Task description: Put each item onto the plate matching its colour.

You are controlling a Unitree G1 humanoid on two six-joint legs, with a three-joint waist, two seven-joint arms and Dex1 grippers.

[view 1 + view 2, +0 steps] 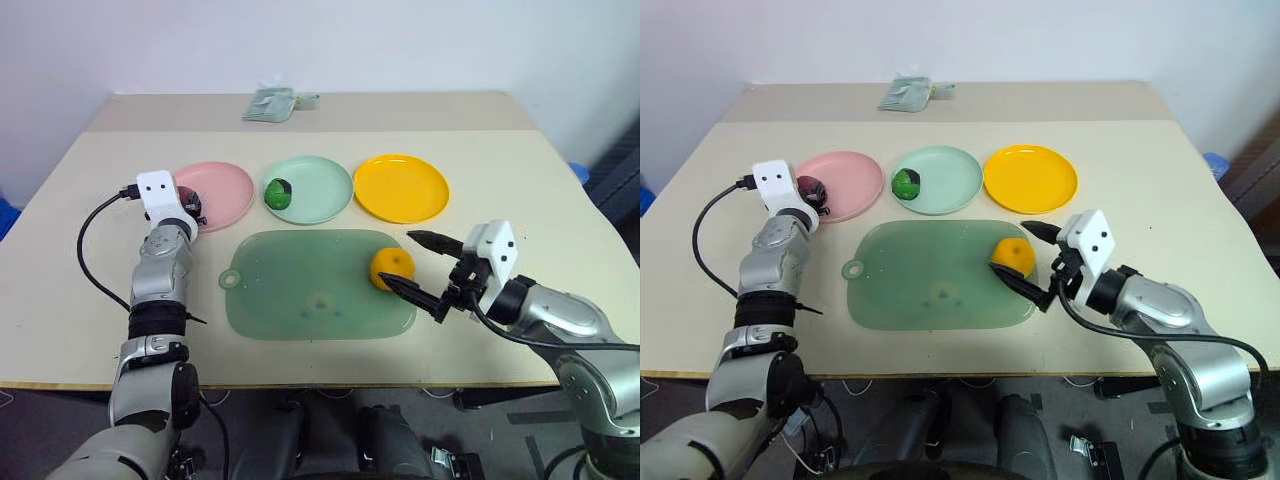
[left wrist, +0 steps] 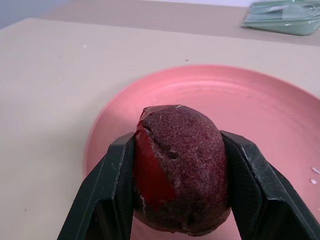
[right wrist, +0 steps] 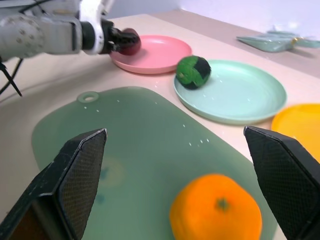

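We see the left gripper (image 2: 175, 200) pinching the purple-red fruit (image 2: 180, 167) between its two black fingers (image 2: 107, 195), one pressed against each flank of the fruit, which fills the gap between the jaws completely. Just beyond and beneath those jaws lies the pink plate (image 2: 250, 110), so the fruit hangs over the plate's near rim; we cannot tell whether it touches the plate. Past the plate, well ahead of the left jaws, a pale green packet (image 1: 270, 103) lies at the far edge of the table (image 1: 80, 230). The right gripper (image 1: 417, 265) has its jaws spread wide and holds nothing. The orange fruit (image 3: 216, 212) sits just ahead of the open jaws, to the right of the middle of the gap between them in the right wrist view, resting on the translucent green board (image 1: 290, 290); from the head camera one finger reaches along the near side of the fruit and the other stands beyond it, and we cannot tell whether either one touches it. Farther ahead of the right jaws, the green fruit (image 3: 193, 72) rests on the mint green plate (image 3: 245, 95), near the rim closest to the pink plate. The yellow-orange plate (image 1: 410, 190) lies beside the mint one, off to the side of the right jaws.
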